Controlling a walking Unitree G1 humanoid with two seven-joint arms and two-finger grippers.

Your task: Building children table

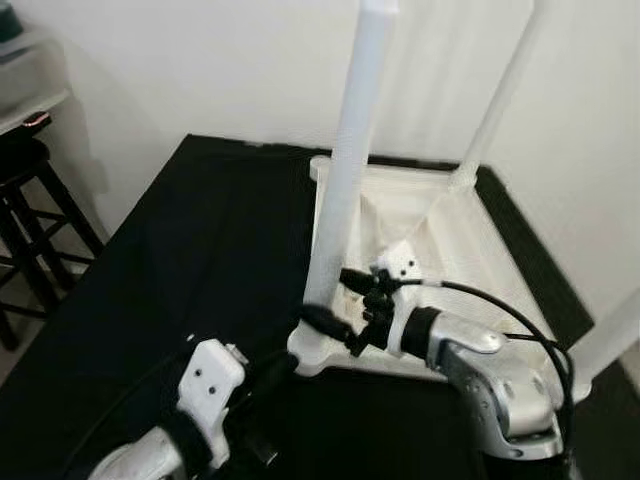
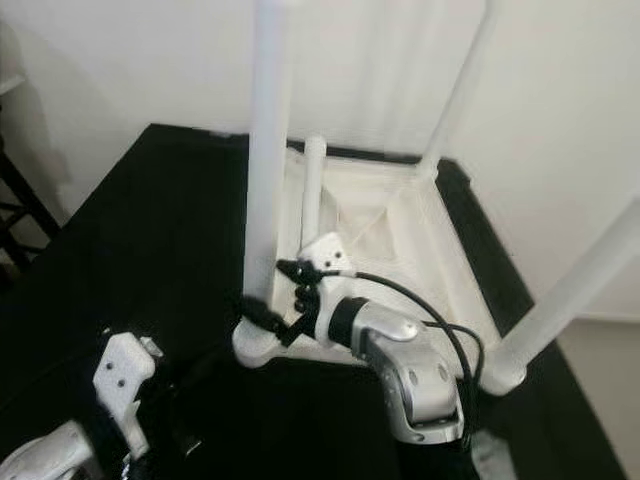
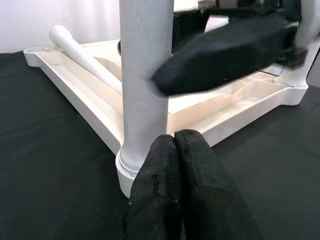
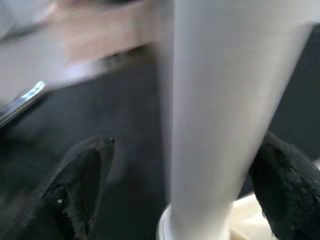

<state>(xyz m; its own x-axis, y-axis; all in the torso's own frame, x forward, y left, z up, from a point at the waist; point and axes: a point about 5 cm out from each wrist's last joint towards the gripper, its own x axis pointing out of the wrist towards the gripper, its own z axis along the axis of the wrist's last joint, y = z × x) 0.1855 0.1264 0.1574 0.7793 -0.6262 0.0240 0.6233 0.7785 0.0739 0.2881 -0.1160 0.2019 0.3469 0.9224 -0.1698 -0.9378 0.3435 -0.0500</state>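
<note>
The white children's table lies upside down on a black surface. Three legs stand up from its corners: a near one, a far one and one at the right. A loose leg rests inside the upturned top. My right gripper is open, one finger on each side of the near leg's base. Low in front of that same corner, my left gripper is shut with nothing in it, just short of the leg's foot.
A dark wooden stool stands off the left edge of the black surface, under a shelf. A white wall runs close behind the table. The black surface extends to the left of the table.
</note>
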